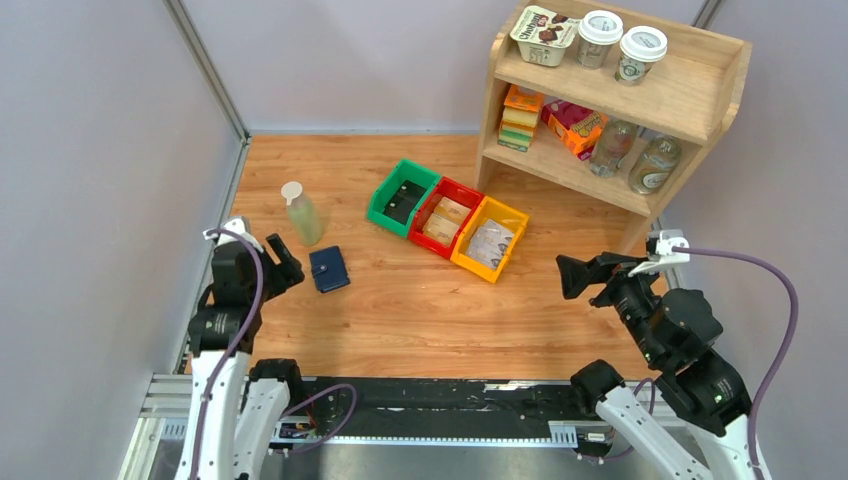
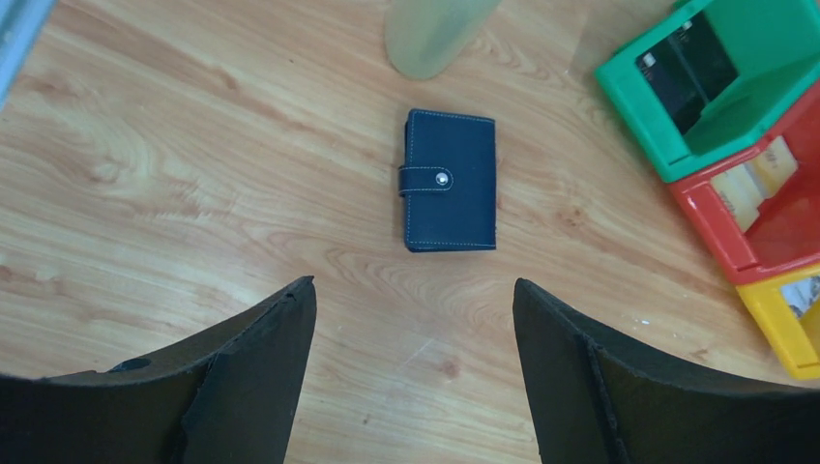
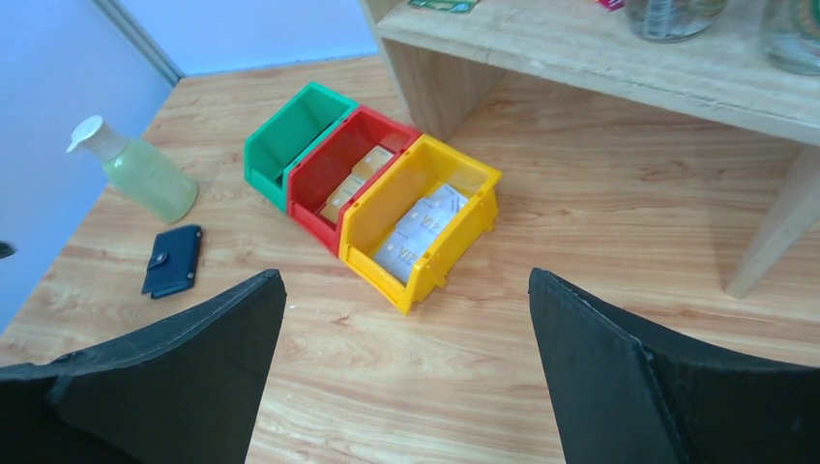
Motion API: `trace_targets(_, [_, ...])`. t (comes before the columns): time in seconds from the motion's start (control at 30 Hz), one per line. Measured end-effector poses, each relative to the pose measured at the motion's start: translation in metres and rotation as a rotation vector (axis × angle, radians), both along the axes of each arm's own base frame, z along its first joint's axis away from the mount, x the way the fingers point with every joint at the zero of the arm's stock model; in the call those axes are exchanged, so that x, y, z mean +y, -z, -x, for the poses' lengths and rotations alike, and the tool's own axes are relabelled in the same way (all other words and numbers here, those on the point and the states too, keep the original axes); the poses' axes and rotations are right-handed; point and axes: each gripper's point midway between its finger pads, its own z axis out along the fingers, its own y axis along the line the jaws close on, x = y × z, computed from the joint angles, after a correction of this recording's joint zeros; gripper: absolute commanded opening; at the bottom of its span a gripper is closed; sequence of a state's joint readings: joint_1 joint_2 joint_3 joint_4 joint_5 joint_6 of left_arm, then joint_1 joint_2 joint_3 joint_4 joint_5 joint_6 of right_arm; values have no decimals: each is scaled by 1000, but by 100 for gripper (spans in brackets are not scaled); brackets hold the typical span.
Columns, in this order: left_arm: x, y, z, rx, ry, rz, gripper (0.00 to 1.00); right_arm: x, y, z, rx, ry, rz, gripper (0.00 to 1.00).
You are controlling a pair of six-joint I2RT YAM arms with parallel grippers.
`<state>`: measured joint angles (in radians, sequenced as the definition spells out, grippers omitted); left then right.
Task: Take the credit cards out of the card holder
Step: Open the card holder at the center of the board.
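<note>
The left gripper [image 2: 414, 290] hangs with its 2 fingers spread wide and nothing between them, aimed down at the card holder [image 2: 450, 181]. The holder lies flat on the wooden table [image 2: 145, 193] just beyond the fingertips, in the left part of the scene, near the pale green bottle [image 2: 435, 34] and left of the green bin [image 2: 633, 111]. It is folded closed with its snap tab [image 2: 425, 180] buttoned across 1 edge, so no credit cards show; they are presumably inside. The right gripper [image 3: 406, 280] is likewise wide and empty, held above the right side of the table, well apart from the holder and facing the red bin [image 3: 314, 217] and yellow bin [image 3: 377, 280]. As I judge it, the task is at its opening step: the approach to the closed holder, with nothing extracted yet. The next move calls for the left arm to descend and pin or grasp the holder, then for the tab to be worked loose. The right arm probably has to come across to help unfold it.
</note>
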<state>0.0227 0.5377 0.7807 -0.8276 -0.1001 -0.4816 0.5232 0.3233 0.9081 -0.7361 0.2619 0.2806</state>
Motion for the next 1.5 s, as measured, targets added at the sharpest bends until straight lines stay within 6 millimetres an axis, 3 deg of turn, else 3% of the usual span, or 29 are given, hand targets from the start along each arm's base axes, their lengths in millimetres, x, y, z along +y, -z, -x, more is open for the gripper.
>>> trace_targets(0.2, [-4, 55, -31, 130, -40, 72, 77, 9, 14, -3, 41, -34, 12, 100])
trace_targets(0.43, [-7, 128, -63, 223, -109, 152, 77, 9, 17, -3, 45, -35, 13, 100])
trace_targets(0.63, [-9, 160, -101, 248, -106, 163, 65, 9, 20, -2, 51, -36, 16, 100])
trace_targets(0.73, [-14, 169, -117, 258, -78, 180, 44, 9, 20, -2, 50, -36, 14, 100])
trace_targets(0.87, [-28, 171, -136, 236, -10, 224, 40, 9, 20, -2, 53, -35, 8, 100])
trace_targets(1.0, [-48, 171, -138, 228, 62, 231, 39, 12, 25, -3, 66, -43, 4, 100])
trace_targets(1.03, [-57, 171, -138, 229, 92, 231, 33, 14, 27, -3, 76, -48, 1, 100])
trace_targets(1.17, [-104, 172, -127, 226, 242, 238, 33, 28, 38, -7, 128, -100, -2, 100])
trace_targets(1.3, [-152, 173, -108, 220, 385, 255, 33, 58, 58, -12, 229, -212, -13, 100])
trace_targets(1.5, [-199, 174, -72, 227, 466, 336, 36, 102, 107, -13, 460, -363, -64, 100])
